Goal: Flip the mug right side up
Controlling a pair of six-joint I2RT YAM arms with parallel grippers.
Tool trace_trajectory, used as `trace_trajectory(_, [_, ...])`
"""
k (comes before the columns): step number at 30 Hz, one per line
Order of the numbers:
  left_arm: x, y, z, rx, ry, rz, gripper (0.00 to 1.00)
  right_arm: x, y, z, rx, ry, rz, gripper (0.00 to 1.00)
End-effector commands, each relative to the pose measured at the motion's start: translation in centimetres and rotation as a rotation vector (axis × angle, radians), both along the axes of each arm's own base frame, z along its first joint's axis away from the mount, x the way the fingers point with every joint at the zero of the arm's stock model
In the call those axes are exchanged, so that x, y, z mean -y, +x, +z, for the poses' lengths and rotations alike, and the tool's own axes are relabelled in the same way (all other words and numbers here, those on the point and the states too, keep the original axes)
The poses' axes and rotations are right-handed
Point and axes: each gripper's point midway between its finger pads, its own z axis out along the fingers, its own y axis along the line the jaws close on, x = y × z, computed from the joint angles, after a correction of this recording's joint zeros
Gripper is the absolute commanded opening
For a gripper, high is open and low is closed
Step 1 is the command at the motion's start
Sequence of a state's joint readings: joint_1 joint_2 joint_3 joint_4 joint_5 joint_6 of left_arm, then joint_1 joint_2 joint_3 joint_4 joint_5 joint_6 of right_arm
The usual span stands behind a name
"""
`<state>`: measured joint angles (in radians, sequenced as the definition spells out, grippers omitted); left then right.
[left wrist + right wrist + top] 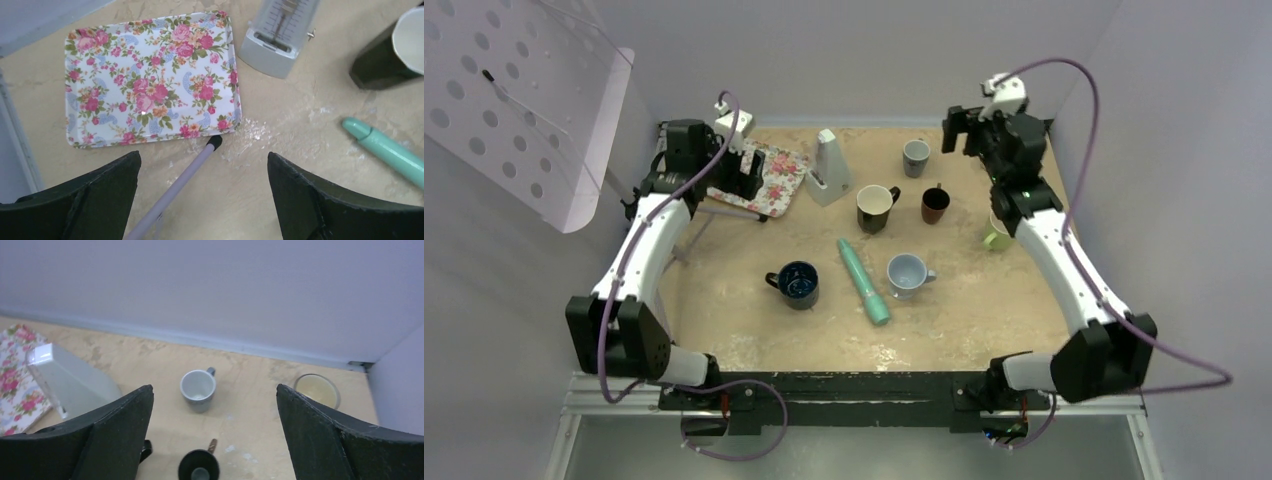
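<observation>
Several mugs stand on the tan table, all with their openings showing upward: a grey mug [915, 157], a dark brown mug [935, 204], a black mug with a cream inside [876, 208], a dark blue mug [796, 284], a light blue mug [907, 275] and a green mug [997, 236] partly hidden under the right arm. My right gripper [959, 130] is open and empty, high above the grey mug [198, 390] and the dark brown mug [199, 467]. My left gripper [746, 170] is open and empty over the table by the floral tray [150, 75].
A grey metronome [829, 170] stands beside the tray. A teal tube [864, 281] lies between the two blue mugs. A lavender rod [175, 190] lies below my left gripper, its black tip at the tray's edge. Walls close in at the back and sides.
</observation>
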<state>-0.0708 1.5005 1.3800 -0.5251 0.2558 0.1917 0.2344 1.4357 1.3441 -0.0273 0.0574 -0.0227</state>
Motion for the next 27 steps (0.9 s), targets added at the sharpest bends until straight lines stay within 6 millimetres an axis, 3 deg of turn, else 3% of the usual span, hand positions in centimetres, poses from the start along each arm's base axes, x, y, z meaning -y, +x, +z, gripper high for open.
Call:
trace_trajectory(1, [0.0, -2.1, 3.7, 0.312, 0.104, -0.132, 1.00, 3.8, -3.3, 3.1, 0.279, 0.060, -0.062, 0.95])
trace_trajectory(6, [0.3, -6.0, 5.3, 0.564, 0.052, -0.116, 1.00, 6.1, -8.3, 0.2, 0.373, 0.080, -0.124, 0.95])
trace_trajectory(7, [0.4, -6.8, 4.7, 0.558, 0.031, -0.110, 1.00, 6.5, -9.2, -1.5, 0.361, 0.085, -0.138, 0.96])
trace_trajectory(9, [0.1, -8.2, 3.5, 0.543, 0.002, -0.079, 1.00, 7.2, -10.8, -2.9, 0.365, 0.125, -0.174, 0.96])
trace_trajectory(16, [-1.5, -10.6, -2.1, 0.446, -0.090, 0.091, 1.00, 11.3, -16.4, -6.2, 0.451, 0.211, -0.369, 0.99])
trace_trajectory(21, [-2.9, -10.9, -4.4, 0.356, -0.055, 0.174, 1.00, 13.1, -18.4, -7.1, 0.485, 0.257, -0.459, 0.99])
trace_trajectory(27, [-2.7, -11.2, -6.0, 0.357, -0.099, 0.190, 1.00, 13.7, -18.8, -8.4, 0.470, 0.271, -0.501, 0.99])
